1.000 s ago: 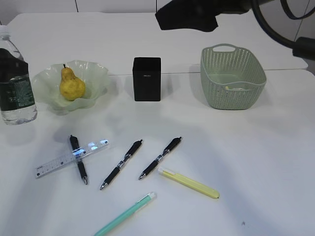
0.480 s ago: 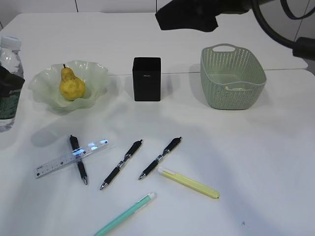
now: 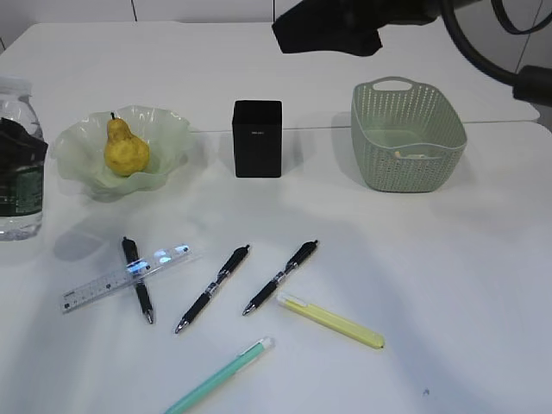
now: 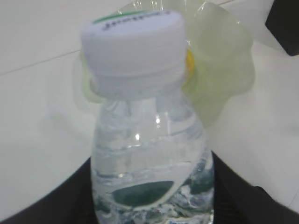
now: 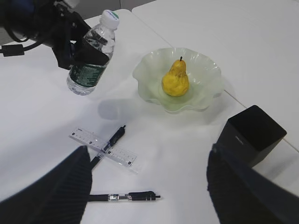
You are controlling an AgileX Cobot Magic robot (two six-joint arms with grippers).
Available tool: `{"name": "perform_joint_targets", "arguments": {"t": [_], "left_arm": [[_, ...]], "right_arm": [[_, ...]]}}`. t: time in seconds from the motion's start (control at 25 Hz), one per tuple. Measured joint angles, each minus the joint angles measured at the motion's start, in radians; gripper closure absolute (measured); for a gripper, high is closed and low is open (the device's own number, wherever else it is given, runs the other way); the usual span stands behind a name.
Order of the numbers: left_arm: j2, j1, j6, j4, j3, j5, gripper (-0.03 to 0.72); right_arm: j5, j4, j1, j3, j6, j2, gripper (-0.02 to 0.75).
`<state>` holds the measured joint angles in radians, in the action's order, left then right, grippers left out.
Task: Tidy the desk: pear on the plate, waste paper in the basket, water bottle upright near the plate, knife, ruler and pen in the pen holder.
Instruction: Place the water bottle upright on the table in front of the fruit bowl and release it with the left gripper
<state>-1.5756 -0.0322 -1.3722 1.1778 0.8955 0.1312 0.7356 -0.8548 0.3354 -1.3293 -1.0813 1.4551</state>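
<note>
Left gripper [image 5: 77, 49] clamps the water bottle [image 3: 19, 164] at its label band — bottle upright, lifted off the table [image 3: 448, 276], left of the plate [image 3: 168, 138]. Pear [image 3: 125, 148] sits on the plate. Right gripper [image 5: 147, 186] hangs high above the table, fingers spread wide, holding nothing.

The water bottle [image 3: 17, 164] is cut off by the exterior view's left edge. In the left wrist view its base is out of frame and the plate [image 4: 224, 70] behind it is blurred. Basket [image 3: 407, 134] contents are indistinct.
</note>
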Motion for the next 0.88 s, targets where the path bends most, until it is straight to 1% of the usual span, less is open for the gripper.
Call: {"name": "perform_joint_targets", "arguments": {"t": [0.28, 0.36, 0.4, 0.44, 0.52, 0.6, 0.68, 0.88], "left_arm": [[-0.058, 0.000, 0.000, 0.108, 0.000, -0.017, 0.303], [-0.067, 0.002, 0.000, 0.104, 0.000, -0.022, 0.303], [-0.072, 0.006, 0.000, 0.083, 0.000, -0.023, 0.303], [-0.074, 0.009, 0.008, 0.053, 0.000, -0.021, 0.303], [-0.076, 0.021, 0.025, -0.046, 0.000, -0.017, 0.303], [-0.078, 0.025, 0.079, -0.144, 0.000, -0.017, 0.303], [-0.078, 0.027, 0.190, -0.252, 0.000, -0.017, 0.303], [-0.080, 0.027, 0.594, -0.511, 0.000, -0.046, 0.303]], "right_arm": [[0.000, 0.000, 0.000, 0.000, 0.000, 0.000, 0.144], [0.000, 0.000, 0.000, 0.000, 0.000, 0.000, 0.144], [0.000, 0.000, 0.000, 0.000, 0.000, 0.000, 0.144], [0.000, 0.000, 0.000, 0.000, 0.000, 0.000, 0.143], [0.000, 0.000, 0.000, 0.000, 0.000, 0.000, 0.143], [0.000, 0.000, 0.000, 0.000, 0.000, 0.000, 0.143], [0.000, 0.000, 0.000, 0.000, 0.000, 0.000, 0.143], [0.000, 0.000, 0.000, 0.000, 0.000, 0.000, 0.144]]}}
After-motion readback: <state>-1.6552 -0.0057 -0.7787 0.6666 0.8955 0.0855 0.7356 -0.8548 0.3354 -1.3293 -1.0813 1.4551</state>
